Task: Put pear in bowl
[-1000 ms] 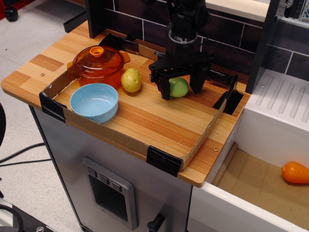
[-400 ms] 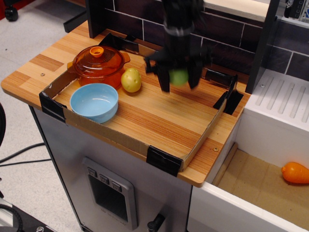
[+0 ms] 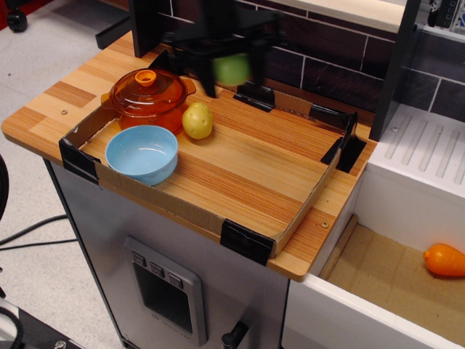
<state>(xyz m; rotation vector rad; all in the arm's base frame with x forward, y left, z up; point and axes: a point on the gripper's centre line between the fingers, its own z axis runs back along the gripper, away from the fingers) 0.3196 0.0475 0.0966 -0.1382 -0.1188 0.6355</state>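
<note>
Small, round, light-green pear (image 3: 232, 68): motion-blurred, up in the air above the tabletop, clear of any surface, toward the back. Light blue, round, shallow bowl (image 3: 142, 153): upright and empty, near the front left, well apart from the pear.

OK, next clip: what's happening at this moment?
A single robot arm has the green pear clamped in its gripper and carries it in the air above the back of the cardboard-edged tray; the arm is motion-blurred. The light blue bowl sits empty at the tray's front left, beside an orange lidded pot and a yellow fruit. The pear is not yet over the bowl.
</note>
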